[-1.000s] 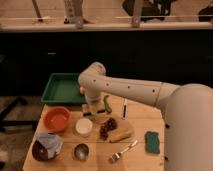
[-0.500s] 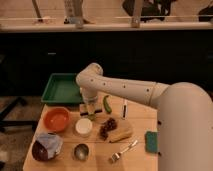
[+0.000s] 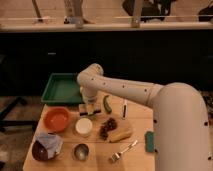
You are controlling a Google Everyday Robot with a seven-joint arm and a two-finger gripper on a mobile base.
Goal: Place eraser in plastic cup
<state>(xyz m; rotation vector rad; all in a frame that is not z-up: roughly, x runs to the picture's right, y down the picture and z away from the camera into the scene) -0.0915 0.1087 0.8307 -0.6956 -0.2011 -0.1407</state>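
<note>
Arm has barely moved since the earlier frames; the green pepper to its right still shows. Gripper hangs over the middle of the table, just behind the white container, jaws closed. Can't tell whether they're pinching anything. Eraser shows just below the gripper; plastic cup: can't pick it out. Green tray overhangs the table's back-left edge. Orange bowl sits at the left edge, steel cup near the front edge.
</note>
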